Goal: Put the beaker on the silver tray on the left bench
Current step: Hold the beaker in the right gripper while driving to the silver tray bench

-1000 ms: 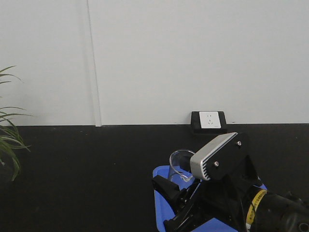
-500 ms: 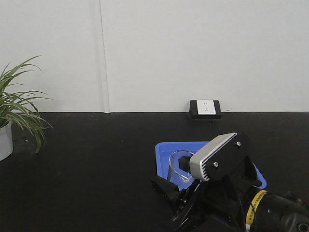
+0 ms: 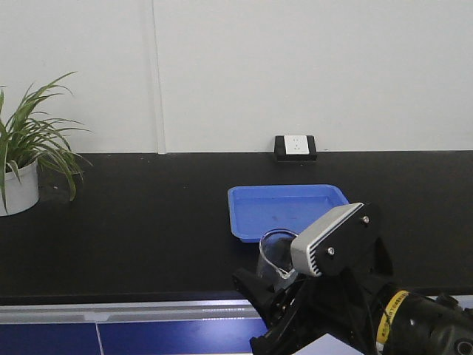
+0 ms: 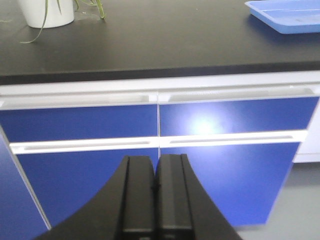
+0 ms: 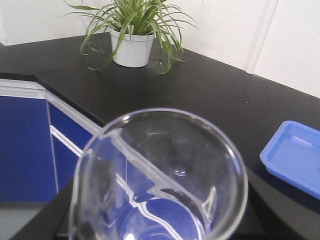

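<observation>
Beaker (image 3: pixel 275 251), clear glass and upright with nothing visible inside, held off the bench (image 3: pixel 148 222) by the right gripper (image 3: pixel 271 290). Its black fingers (image 3: pixel 251 285) clasp the lower part of the glass, though the contact itself is largely hidden by the arm. In the front view the beaker stands before the bench's front edge, just short of the blue tray (image 3: pixel 288 201) and apart from it. In the right wrist view the rim of the beaker (image 5: pixel 160 175) fills the foreground, and blue cabinet fronts show through the glass. Beyond it are a potted plant (image 5: pixel 134 30) on the black bench (image 5: pixel 210 95) and a corner of the blue tray (image 5: pixel 295 155). The left gripper (image 4: pixel 155 200) points at the blue drawers (image 4: pixel 100 122) below the bench top. Its fingers (image 4: pixel 137 200) are pressed together with nothing between them. A socket (image 3: pixel 295 146) sits at the foot of the white wall (image 3: pixel 295 66).
</observation>
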`<state>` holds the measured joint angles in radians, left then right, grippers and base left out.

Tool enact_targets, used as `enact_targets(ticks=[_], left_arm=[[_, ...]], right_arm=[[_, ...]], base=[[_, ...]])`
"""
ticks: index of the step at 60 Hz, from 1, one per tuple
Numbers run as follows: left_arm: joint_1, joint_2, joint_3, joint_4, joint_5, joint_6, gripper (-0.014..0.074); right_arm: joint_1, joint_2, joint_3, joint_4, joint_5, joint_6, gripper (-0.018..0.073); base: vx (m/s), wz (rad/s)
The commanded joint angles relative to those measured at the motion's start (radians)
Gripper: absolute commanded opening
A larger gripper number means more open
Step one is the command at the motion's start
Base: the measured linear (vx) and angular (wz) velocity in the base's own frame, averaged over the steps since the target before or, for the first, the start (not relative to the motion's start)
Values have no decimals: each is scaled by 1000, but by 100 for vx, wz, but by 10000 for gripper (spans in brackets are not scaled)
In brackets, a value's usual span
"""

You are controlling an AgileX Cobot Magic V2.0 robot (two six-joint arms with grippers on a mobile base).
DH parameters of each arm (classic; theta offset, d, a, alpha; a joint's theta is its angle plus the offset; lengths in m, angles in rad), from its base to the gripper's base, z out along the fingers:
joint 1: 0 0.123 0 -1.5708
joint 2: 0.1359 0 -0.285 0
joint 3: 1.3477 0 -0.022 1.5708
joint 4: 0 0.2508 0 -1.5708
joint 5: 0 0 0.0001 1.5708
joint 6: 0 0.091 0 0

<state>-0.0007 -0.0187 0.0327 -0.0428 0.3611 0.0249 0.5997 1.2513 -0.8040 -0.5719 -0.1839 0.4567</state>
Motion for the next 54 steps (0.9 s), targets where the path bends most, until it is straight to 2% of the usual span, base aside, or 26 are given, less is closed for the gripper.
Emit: enact_targets(ticks=[1, 31, 54], left_arm=[[-3, -7, 20, -8, -79, -1, 1], [-3, -7, 20, -8, -79, -1, 1], [-3, -7, 20, -8, -79, -1, 1]], right_arm=[[-2, -28, -35, 7, -70, 1, -11], [-2, -28, -35, 7, -70, 1, -11], [-2, -28, -35, 7, -70, 1, -11]], base=[[-36, -4], [-32, -3], [-20, 3]])
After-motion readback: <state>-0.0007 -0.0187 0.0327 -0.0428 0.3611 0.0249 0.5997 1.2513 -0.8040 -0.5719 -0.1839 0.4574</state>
